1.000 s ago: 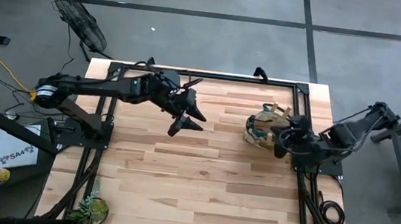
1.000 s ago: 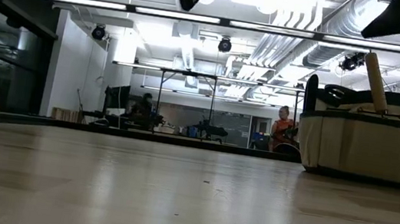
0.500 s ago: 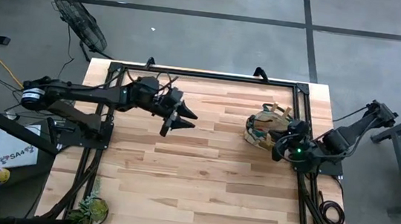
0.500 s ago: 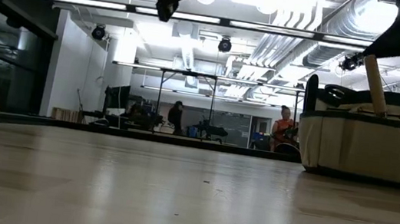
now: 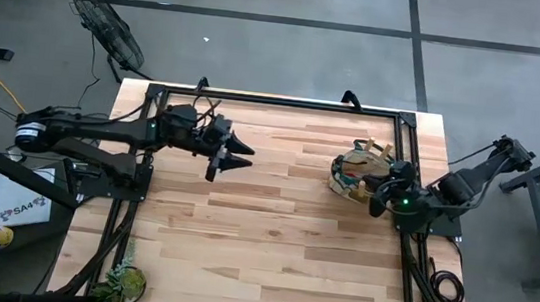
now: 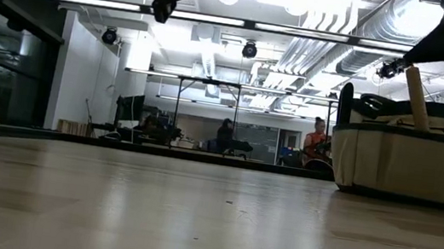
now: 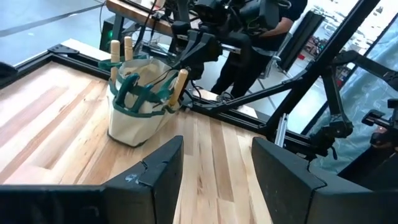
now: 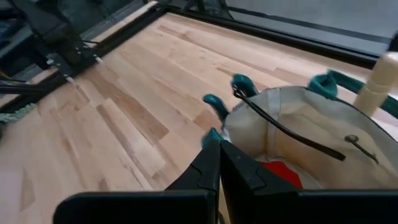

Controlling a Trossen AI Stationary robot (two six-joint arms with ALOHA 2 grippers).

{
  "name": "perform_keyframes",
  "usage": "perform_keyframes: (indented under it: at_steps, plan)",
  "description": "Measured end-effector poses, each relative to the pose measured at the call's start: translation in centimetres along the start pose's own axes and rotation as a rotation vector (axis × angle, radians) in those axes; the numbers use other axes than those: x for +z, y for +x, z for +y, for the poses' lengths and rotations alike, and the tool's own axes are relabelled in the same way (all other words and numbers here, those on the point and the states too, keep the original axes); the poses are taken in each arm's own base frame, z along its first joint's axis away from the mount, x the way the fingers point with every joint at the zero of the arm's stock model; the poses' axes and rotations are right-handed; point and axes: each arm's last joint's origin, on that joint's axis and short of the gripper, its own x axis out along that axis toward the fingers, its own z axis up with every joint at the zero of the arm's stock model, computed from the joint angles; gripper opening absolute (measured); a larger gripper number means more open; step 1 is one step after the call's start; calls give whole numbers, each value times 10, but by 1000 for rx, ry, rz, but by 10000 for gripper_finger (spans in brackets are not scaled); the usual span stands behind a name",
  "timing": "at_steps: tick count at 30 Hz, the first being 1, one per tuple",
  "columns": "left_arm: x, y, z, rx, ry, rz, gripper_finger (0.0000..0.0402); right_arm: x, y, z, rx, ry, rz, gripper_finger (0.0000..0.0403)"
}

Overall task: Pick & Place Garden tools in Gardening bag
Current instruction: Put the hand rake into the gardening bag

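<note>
Spanning wood-plank table (image 5: 272, 232), gardening bag (image 5: 356, 170) at right, concrete floor (image 5: 290, 53)

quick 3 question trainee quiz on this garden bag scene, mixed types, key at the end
1. True or false: the left end effector holds a trowel.
2. Where does the gardening bag stand? A) near the left arm B) by the right end effector C) at the plant clump
3. Fill in: wooden handles stick up out of the ____.

Key:
1. False; it is open and empty, above the table.
2. B; that end effector is shut, at the bag's rim.
3. bag
</note>
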Motion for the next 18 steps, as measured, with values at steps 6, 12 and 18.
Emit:
perform_keyframes:
  at_steps: [6,12,18]
  plan:
    - [-3,-6,0,23,-5,-13,187,0,0,0,17,-22,32,2]
    - [-6,-7,1,32,-7,-6,187,-7,3,-2,-37,-22,90,2]
    - [-6,-7,1,34,-6,-6,187,-9,3,-4,-55,-35,126,2]
